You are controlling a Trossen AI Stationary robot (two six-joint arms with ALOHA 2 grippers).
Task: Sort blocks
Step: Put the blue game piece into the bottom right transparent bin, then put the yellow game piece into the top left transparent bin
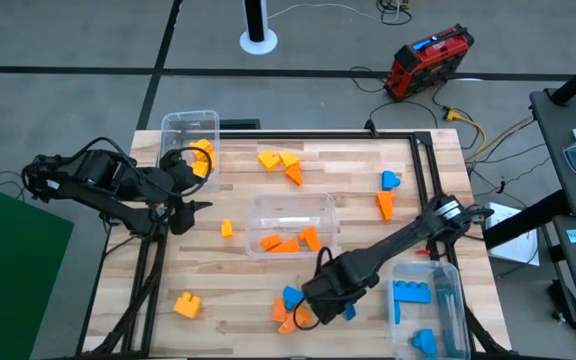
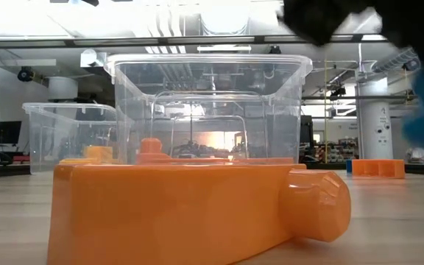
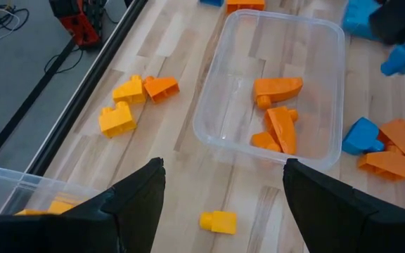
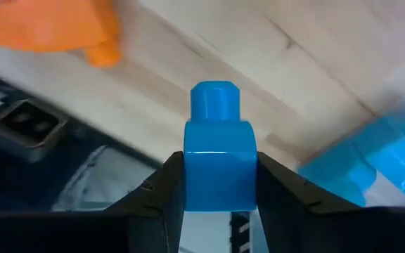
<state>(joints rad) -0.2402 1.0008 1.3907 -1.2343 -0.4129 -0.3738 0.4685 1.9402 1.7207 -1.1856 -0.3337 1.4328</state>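
Three clear bins split the colours: orange in the middle bin [image 1: 290, 226], yellow in the far-left bin [image 1: 188, 138], blue in the near-right bin [image 1: 426, 308]. The right tool [image 4: 219, 184] was clamped on a blue block [image 4: 220, 158], lifted off the desk [image 1: 238, 290], probably headed for that blue bin just beside it. The left tool [image 3: 222, 184] hung wide open and empty near the yellow bin. Loose blocks were everywhere still: an orange pile [image 1: 288, 315] right by the right tool, a yellow block [image 1: 227, 229] near the left one. Nothing really blocked the way.
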